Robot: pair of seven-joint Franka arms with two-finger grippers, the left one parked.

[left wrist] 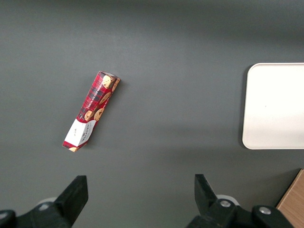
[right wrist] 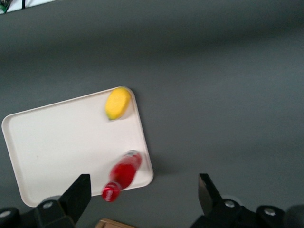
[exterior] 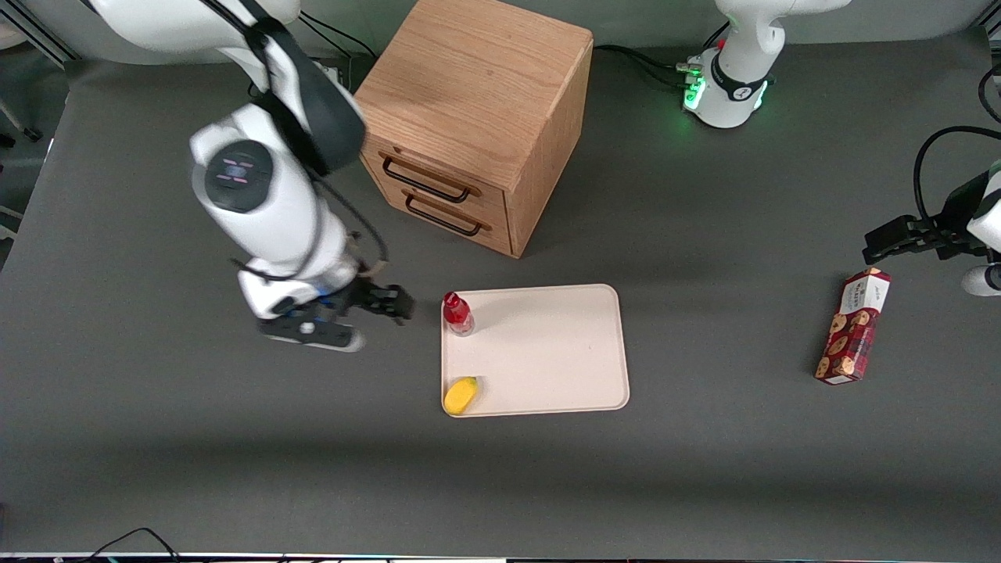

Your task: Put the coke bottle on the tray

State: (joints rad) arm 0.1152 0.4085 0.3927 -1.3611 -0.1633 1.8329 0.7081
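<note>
The coke bottle (exterior: 457, 313), small and red with a red cap, stands upright on the tray (exterior: 547, 352) in the corner nearest the drawer cabinet. It also shows in the right wrist view (right wrist: 122, 175), on the tray (right wrist: 61, 142). My right gripper (exterior: 383, 306) hangs above the bare table beside the tray's short edge, toward the working arm's end, apart from the bottle. Its fingers (right wrist: 76, 194) stand wide apart with nothing between them.
A yellow lemon-like object (exterior: 461, 394) lies in the tray's corner nearest the front camera. A wooden drawer cabinet (exterior: 477, 117) stands farther from the camera than the tray. A red cookie box (exterior: 852, 325) lies toward the parked arm's end.
</note>
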